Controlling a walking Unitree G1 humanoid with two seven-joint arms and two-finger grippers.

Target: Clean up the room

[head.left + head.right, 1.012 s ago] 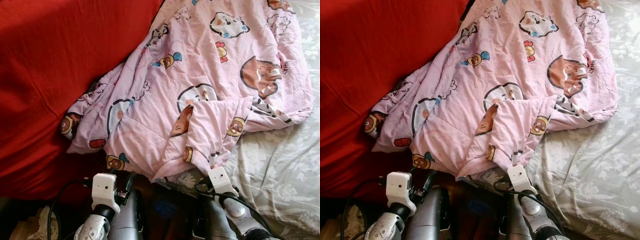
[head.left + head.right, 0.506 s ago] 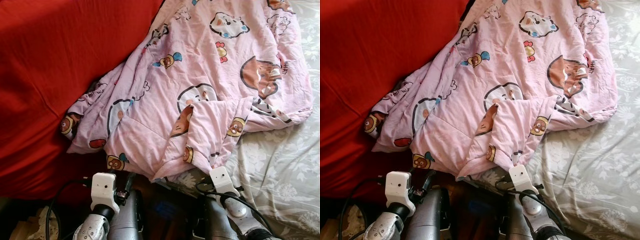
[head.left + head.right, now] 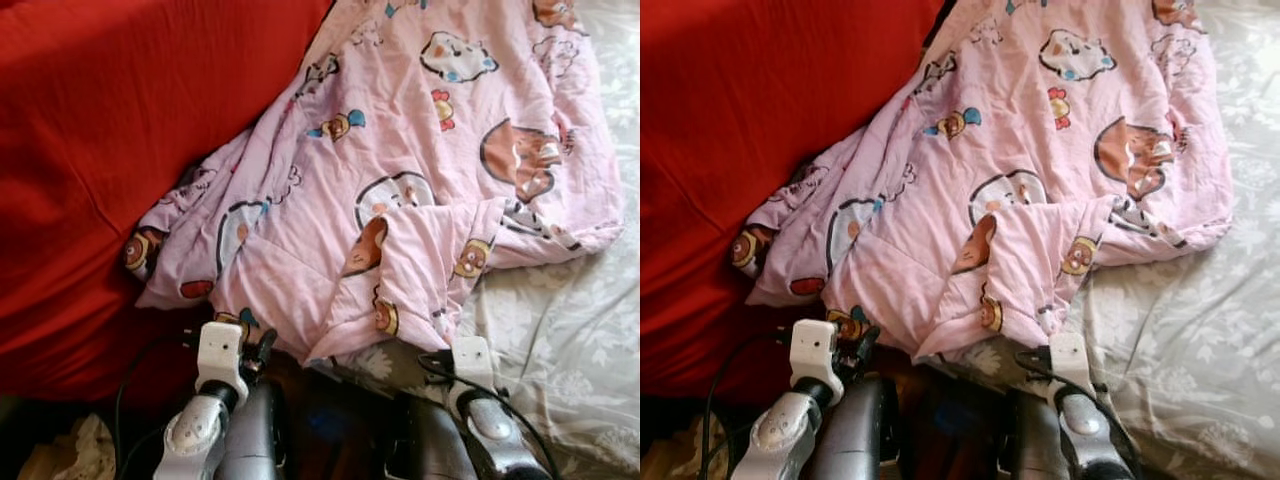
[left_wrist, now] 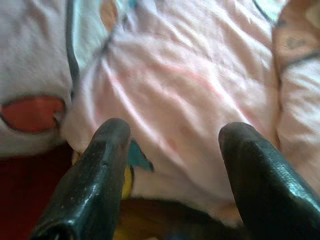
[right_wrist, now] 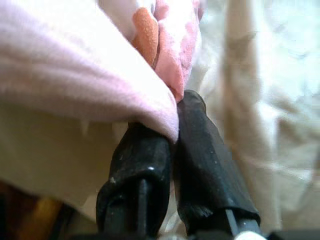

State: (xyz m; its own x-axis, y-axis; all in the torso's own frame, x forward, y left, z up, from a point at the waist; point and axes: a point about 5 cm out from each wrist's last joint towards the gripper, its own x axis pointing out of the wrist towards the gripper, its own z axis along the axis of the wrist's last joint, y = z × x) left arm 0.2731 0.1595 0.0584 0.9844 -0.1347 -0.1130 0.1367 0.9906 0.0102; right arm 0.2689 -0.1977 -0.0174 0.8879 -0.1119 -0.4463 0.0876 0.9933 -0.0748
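A pink cartoon-print blanket lies rumpled across the bed, its left part draped over a red cover and its right part resting on a pale grey floral sheet. One corner is folded back on itself near the blanket's near edge.

The right hand is at the near edge of the blanket, below the folded corner; its two black fingers are pressed together with a fold of the pink hem pinched between their tips. In the head views the white wrist block of that arm sits over the floral sheet, just beside the hanging edge.

The left hand hovers at the blanket's near left edge, by a small bear print. Its fingers are spread wide apart with nothing between them; pink cloth lies just beyond the tips, and I cannot tell whether they touch it.

Black cables loop beside both wrists. A dark gap shows below the edge of the bed between the two arms
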